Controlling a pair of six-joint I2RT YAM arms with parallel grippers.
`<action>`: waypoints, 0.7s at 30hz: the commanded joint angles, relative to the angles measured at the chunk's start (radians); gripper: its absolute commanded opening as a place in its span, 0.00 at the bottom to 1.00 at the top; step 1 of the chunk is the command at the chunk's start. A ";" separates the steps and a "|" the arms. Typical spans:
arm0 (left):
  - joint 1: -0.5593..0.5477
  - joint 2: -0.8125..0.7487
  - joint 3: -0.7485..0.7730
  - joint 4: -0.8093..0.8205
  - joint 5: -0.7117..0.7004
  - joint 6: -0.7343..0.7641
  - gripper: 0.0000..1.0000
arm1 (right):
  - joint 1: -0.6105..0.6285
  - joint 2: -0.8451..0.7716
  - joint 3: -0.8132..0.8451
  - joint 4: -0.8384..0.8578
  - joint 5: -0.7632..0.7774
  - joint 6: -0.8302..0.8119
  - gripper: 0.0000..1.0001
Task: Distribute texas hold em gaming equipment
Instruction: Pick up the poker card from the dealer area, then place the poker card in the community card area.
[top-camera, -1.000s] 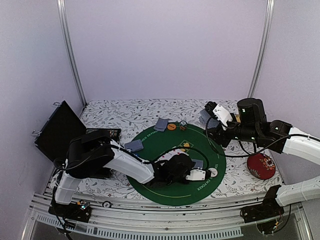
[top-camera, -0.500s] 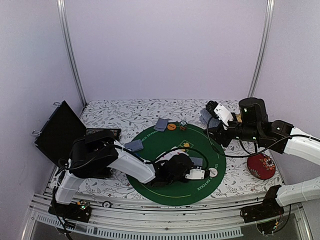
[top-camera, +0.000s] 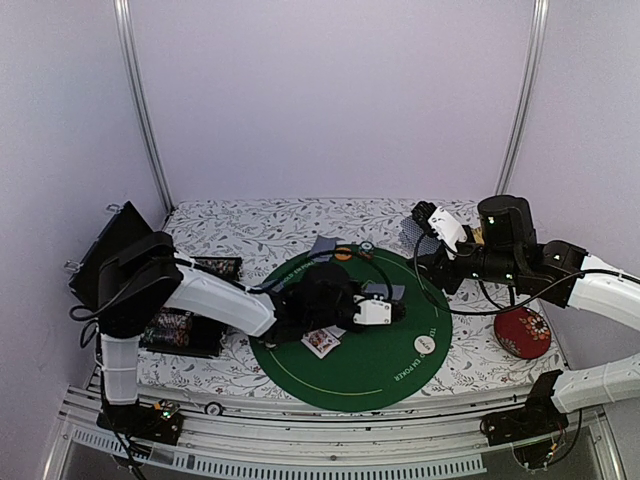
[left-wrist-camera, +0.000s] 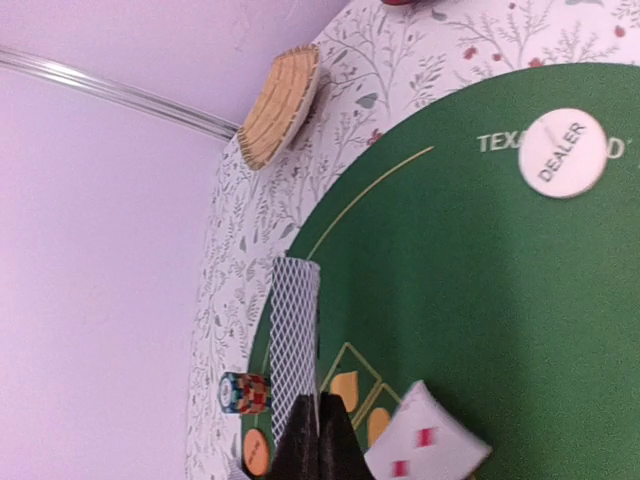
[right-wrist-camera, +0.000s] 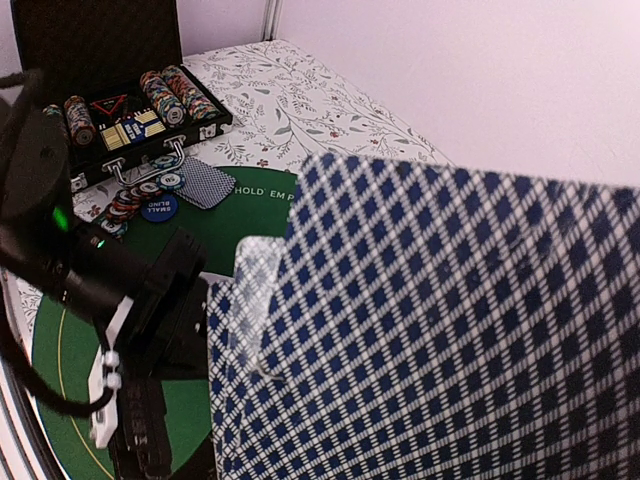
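Left tool (left-wrist-camera: 318, 420) pinched on an edge-on card (left-wrist-camera: 295, 330); right tool (top-camera: 428, 232) clamped on a card fan (right-wrist-camera: 430, 330), fingertips hidden behind it

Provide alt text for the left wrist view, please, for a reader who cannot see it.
The left gripper pinches a lattice-backed playing card above the green felt mat. A face-up card with red pips lies beside it, a white DEALER button farther off, and a chip stack by the mat's edge.
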 joint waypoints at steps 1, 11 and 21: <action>0.075 -0.008 -0.007 0.001 0.138 0.085 0.00 | -0.004 -0.009 0.029 0.022 0.004 0.008 0.44; 0.162 0.115 0.122 -0.129 0.255 0.275 0.00 | -0.005 -0.004 0.032 0.018 -0.004 0.005 0.44; 0.199 0.222 0.242 -0.232 0.238 0.349 0.00 | -0.005 -0.021 0.017 0.011 0.001 0.008 0.44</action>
